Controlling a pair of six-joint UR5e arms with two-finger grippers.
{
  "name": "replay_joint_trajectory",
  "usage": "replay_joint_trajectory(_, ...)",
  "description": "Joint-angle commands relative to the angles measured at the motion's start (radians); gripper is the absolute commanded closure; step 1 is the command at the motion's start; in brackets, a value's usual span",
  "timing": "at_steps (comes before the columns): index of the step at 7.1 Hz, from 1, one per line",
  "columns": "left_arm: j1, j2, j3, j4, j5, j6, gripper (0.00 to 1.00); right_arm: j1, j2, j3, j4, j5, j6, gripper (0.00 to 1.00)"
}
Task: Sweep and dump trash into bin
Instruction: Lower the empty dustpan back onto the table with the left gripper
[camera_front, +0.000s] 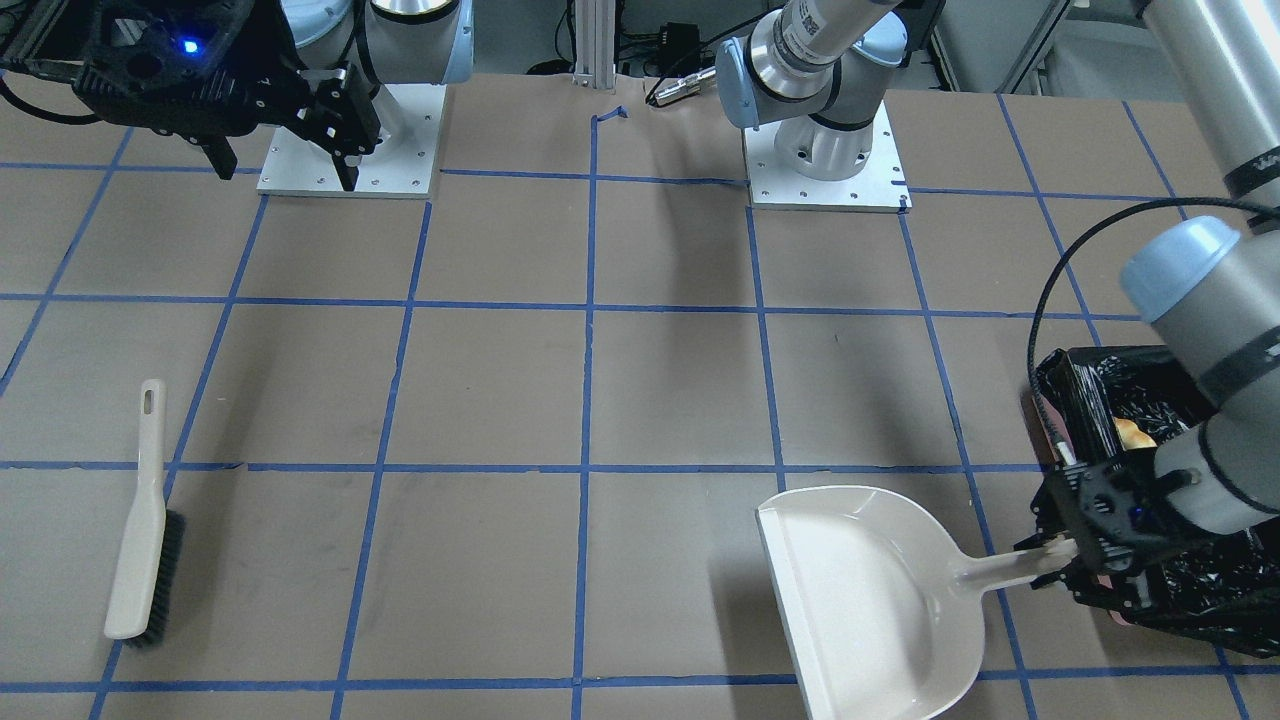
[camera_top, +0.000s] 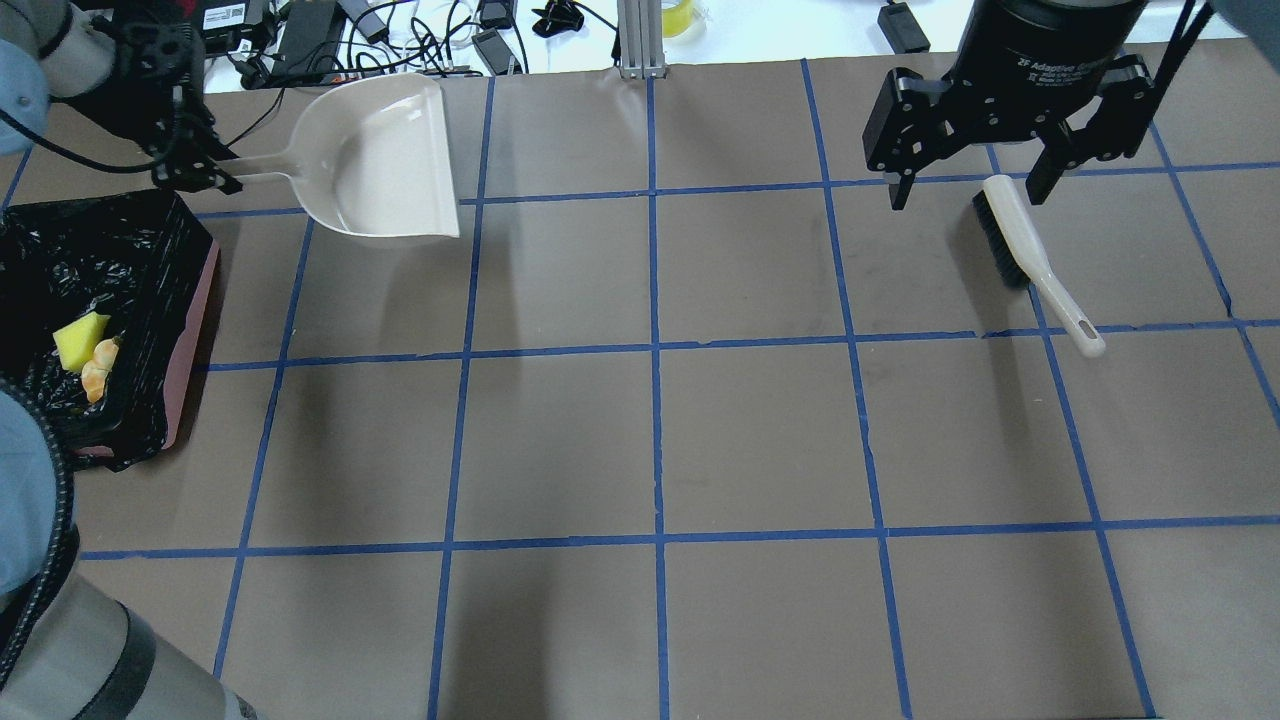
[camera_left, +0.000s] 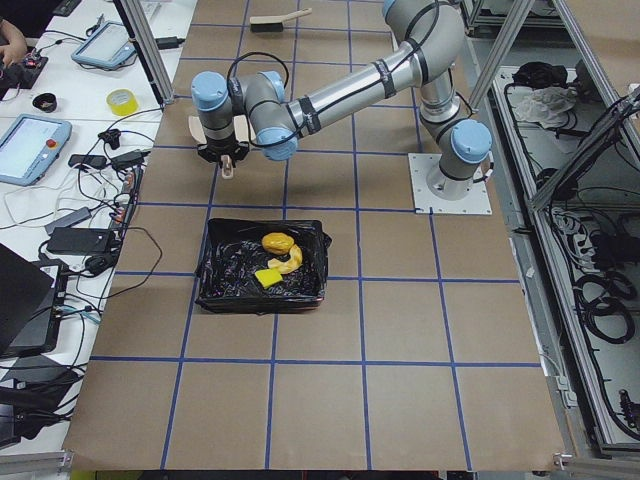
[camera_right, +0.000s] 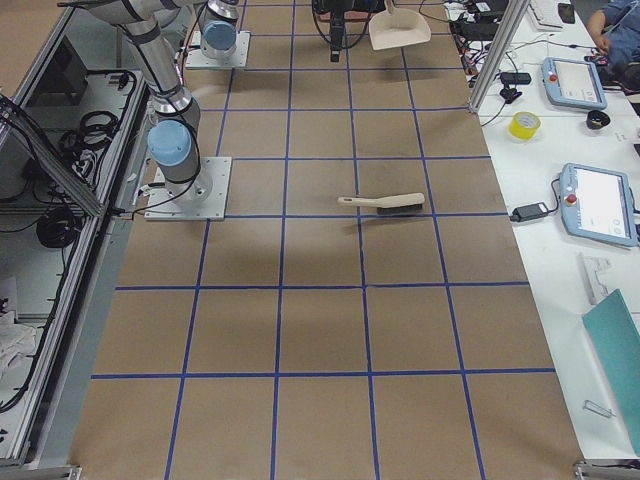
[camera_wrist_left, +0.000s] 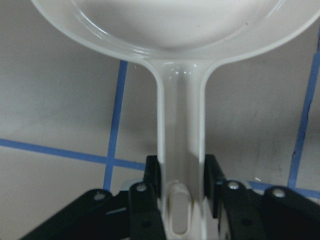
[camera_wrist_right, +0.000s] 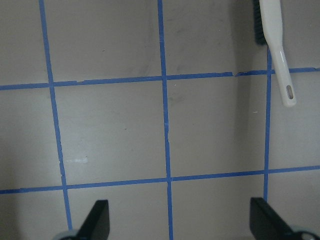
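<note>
Trash (camera_left: 278, 245) lies inside the rectangular pink bin (camera_top: 195, 340) with the crinkly black plastic bag in it. The bin sits on the robot's left end of the brown paper table (camera_top: 650, 440) with blue tape lines. The trash is three small food-like bits, close together in a little heap: a golden-brown lumpy oval (camera_left: 277, 241), a pale beige crescent slice (camera_left: 291, 260) and a yellow wedge (camera_left: 267, 276) (the camera at the left end of the table shows all three best).

The left gripper (camera_wrist_left: 181, 172) pinches the handle of the cream-white plastic dustpan (camera_front: 860, 590), with one finger on each side of the handle near its end. The dustpan is just beside the bin, and its wide mouth points away from the bin toward the middle of the table.

The right gripper (camera_top: 965, 197) hangs up above the other end of the table with its two fingers (camera_wrist_right: 97, 220) spread wide apart. A cream-white hand brush with black bristles (camera_front: 140, 530) lies flat on the table on that side, well apart from the dustpan. The right gripper does not touch the brush; its wrist camera sees the brush in the top right corner of its picture.
</note>
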Motion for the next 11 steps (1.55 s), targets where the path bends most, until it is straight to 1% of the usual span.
replay_joint_trajectory(1, -0.057, -0.042, -0.065, 0.098, 0.051, -0.006, 1.0, 0.001, 0.001, 0.002, -0.001, 0.0, 0.0, 0.0)
replay_joint_trajectory(2, -0.075, -0.057, -0.1, 0.156, 0.082, -0.005, 1.0, 0.001, 0.004, 0.002, -0.001, 0.001, 0.0, 0.0)
replay_joint_trajectory(4, -0.098, -0.053, -0.11, 0.155, 0.085, 0.007, 1.0, -0.001, 0.004, 0.002, -0.001, 0.001, 0.0, 0.0)
replay_joint_trajectory(5, -0.114, -0.056, -0.112, 0.155, 0.113, 0.001, 0.97, -0.001, 0.002, 0.002, -0.001, 0.001, 0.0, 0.0)
replay_joint_trajectory(6, -0.117, -0.056, -0.121, 0.154, 0.119, -0.003, 0.59, 0.001, 0.002, 0.002, -0.001, 0.001, 0.0, 0.0)
replay_joint_trajectory(7, -0.119, -0.053, -0.128, 0.151, 0.115, -0.01, 0.26, -0.001, 0.002, 0.002, -0.001, 0.001, 0.0, 0.0)
replay_joint_trajectory(8, -0.122, -0.035, -0.127, 0.145, 0.11, -0.031, 0.14, 0.001, 0.002, 0.002, 0.001, 0.0, -0.002, 0.0)
replay_joint_trajectory(9, -0.134, -0.006, -0.125, 0.131, 0.109, -0.061, 0.1, 0.001, 0.004, 0.002, 0.001, 0.001, -0.002, 0.0)
replay_joint_trajectory(11, -0.146, 0.04, -0.115, 0.062, 0.104, -0.149, 0.1, 0.001, 0.002, 0.002, 0.001, 0.0, -0.002, 0.0)
